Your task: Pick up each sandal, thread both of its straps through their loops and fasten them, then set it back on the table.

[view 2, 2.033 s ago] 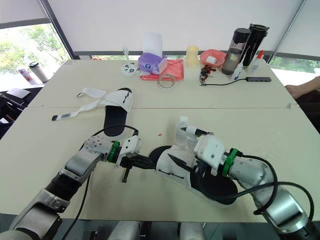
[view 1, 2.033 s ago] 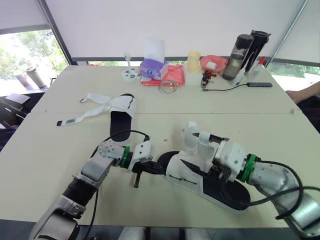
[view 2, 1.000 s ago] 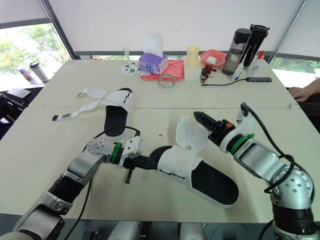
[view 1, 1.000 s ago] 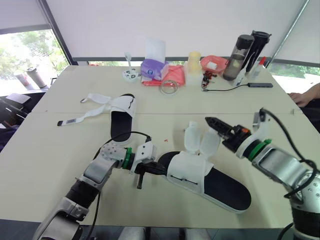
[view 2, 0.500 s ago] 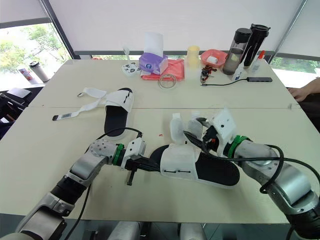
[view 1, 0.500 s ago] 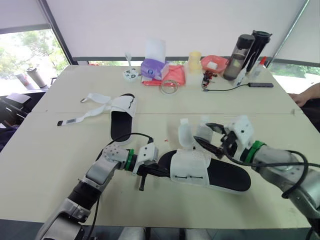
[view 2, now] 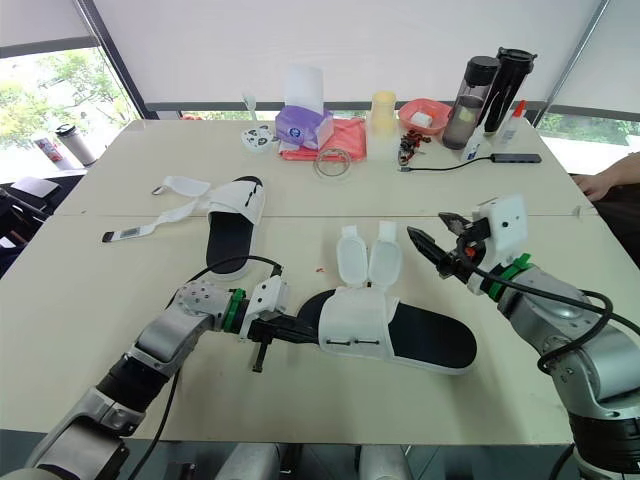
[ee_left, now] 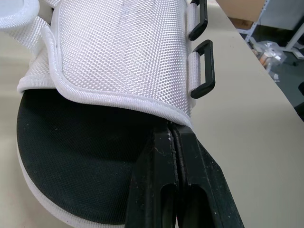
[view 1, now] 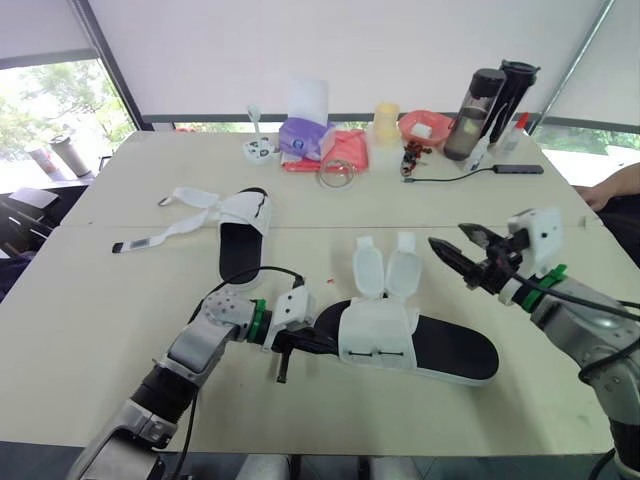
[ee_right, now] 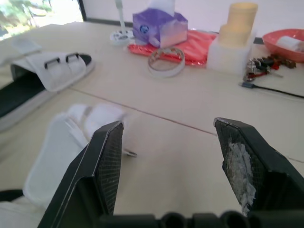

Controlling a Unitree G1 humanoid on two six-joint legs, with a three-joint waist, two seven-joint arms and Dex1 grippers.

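The near sandal (view 1: 415,338) is seen lying flat on the table (view 1: 110,300), its two straps (view 1: 385,268) flipped open and spread away from the white upper, unthreaded. Two black loops (ee_left: 203,69) are seen on the upper's side. The left gripper (ee_left: 170,130) is held at the sandal's toe with its fingers pressed together, the tips set against the upper's white rim; whether fabric is pinched cannot be made out. The right gripper (view 1: 446,234) is held raised past the sandal's strap side, apart from it, with its fingers part open.

Far beyond the near sandal, a red bowl (view 1: 425,126) is seen with a white object in it, and a purple tissue box (view 1: 305,138) with a tissue standing out of it; the box's print cannot be read. Two dark bottles (view 1: 488,100) are lidded, their contents hidden. A yellow cup stack (view 1: 386,125) and a clear ring (view 1: 338,173) are set between box and bowl.

The far sandal (view 1: 240,228) lies well apart, straps loose; a tag (view 1: 140,241) on one strap end bears marks too small to read. A person's arm (view 1: 615,188) is cut off at the table's edge.
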